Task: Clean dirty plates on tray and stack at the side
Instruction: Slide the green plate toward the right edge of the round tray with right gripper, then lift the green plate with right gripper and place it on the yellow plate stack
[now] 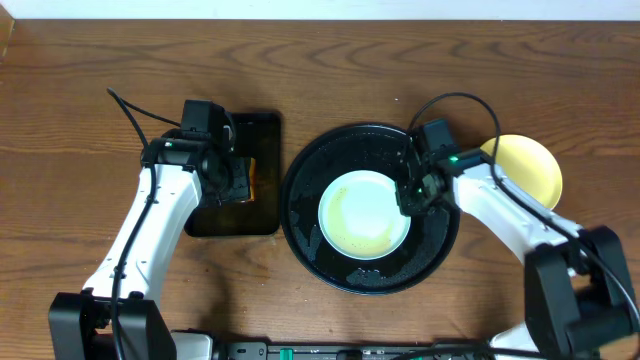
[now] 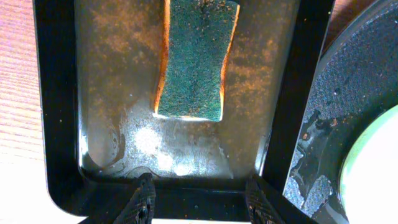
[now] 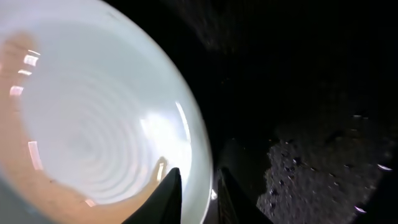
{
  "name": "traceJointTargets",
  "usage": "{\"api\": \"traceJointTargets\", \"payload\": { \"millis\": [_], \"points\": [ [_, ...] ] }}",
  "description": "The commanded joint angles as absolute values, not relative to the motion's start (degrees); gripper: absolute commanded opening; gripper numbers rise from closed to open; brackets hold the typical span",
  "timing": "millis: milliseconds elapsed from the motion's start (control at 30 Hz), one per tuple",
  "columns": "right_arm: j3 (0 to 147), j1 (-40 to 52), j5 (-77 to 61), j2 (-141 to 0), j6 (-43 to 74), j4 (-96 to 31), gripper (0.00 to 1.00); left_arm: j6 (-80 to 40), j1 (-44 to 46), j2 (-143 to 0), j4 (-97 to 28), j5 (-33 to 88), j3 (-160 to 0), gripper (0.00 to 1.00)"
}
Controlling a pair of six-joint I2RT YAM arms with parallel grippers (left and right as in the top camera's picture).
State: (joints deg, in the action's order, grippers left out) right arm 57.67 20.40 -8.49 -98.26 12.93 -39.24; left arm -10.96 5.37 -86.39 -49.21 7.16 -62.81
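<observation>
A whitish mint plate (image 1: 365, 212) with a yellowish wet film lies in the round black tray (image 1: 296, 168). My right gripper (image 1: 412, 195) is at the plate's right rim. In the right wrist view its fingers (image 3: 198, 193) straddle the rim of the plate (image 3: 93, 112), not yet closed on it, over the wet tray (image 3: 311, 93). A pale yellow plate (image 1: 530, 165) lies on the bare wood at the right, partly under the right arm. A third plate is not in view. My left gripper (image 1: 235, 180) is open and empty over the rectangular tray.
The rectangular black tray (image 1: 262, 130) stands left of the round tray; it is wet (image 2: 56, 93) and holds a green-yellow sponge (image 2: 196, 59) ahead of the left fingers (image 2: 202, 199). The round tray's edge (image 2: 348, 81) and the plate (image 2: 379, 180) show at the right there.
</observation>
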Motion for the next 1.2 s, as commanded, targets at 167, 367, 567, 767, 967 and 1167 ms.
{"api": "traceJointTargets", "payload": {
  "millis": [167,367,567,767,967,1167],
  "points": [
    [58.0,20.3,-9.1,-105.1,12.1,-39.1,0.01,-11.7,5.2,-86.5,-49.4,7.0,-62.7,0.49],
    [58.0,19.9,-8.8,-103.5,12.2,-38.1,0.01,-11.7,5.2,-86.5,-49.4,7.0,-62.7,0.49],
    [58.1,17.2,-4.3,-94.5,12.8,-37.2,0.01,-11.7,5.2,-86.5,-49.4,7.1,-62.7,0.49],
    [58.1,17.2,-0.2,-88.1,10.6,-36.6,0.01,-11.7,5.2,-86.5,-49.4,7.0,-62.7,0.49],
    [58.1,17.3,4.6,-86.4,10.3,-36.4,0.01,-11.7,5.2,-86.5,-49.4,7.0,-62.7,0.49],
    [58.1,17.6,9.2,-82.2,4.4,-34.6,0.01,-11.7,5.2,-86.5,-49.2,7.0,-62.7,0.49]
  ]
}}
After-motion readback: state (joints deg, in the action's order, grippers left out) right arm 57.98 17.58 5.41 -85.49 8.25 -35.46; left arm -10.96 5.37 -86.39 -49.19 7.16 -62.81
